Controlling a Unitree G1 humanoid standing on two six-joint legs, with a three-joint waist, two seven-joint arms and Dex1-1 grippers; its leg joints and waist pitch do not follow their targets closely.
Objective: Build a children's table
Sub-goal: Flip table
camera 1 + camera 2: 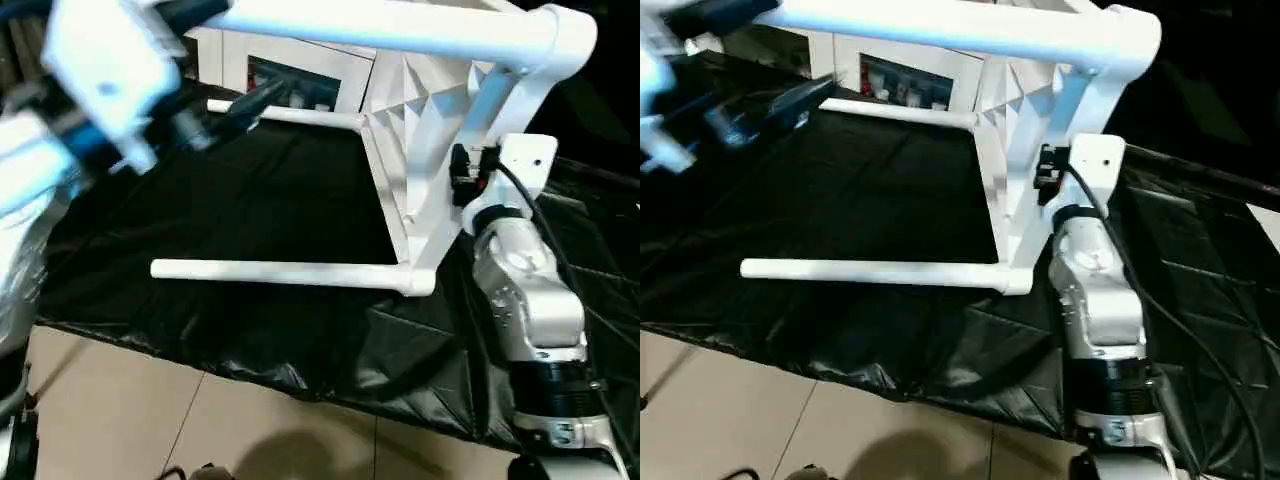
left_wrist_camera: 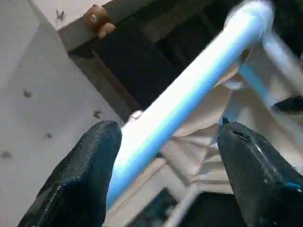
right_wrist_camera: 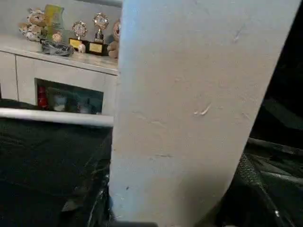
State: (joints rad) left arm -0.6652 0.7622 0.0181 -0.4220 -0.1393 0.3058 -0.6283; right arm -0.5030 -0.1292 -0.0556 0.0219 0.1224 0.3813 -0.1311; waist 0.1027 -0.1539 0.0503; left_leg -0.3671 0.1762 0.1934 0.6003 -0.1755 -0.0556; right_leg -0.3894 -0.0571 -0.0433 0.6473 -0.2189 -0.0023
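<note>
The right arm [image 1: 1095,300] is raised at five o'clock, its gripper apparently clenched on the children's table [image 1: 1040,150]; the left gripper [image 2: 165,156], released, straddles a leg [image 2: 189,90].

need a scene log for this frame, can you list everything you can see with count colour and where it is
table top: one, white, tipped on its edge on the black sheet
legs: three seen, white, plugged into corner sockets, pointing sideways
black sheet: one, black, spread over the work table
floor: beige tiles, near edge
cabinet: one, white, behind the table
trophies: two, gold, on the cabinet
soft toys: brown, on the cabinet
left gripper: black fingers, open around the upper leg
right gripper: at the table top's edge
</note>
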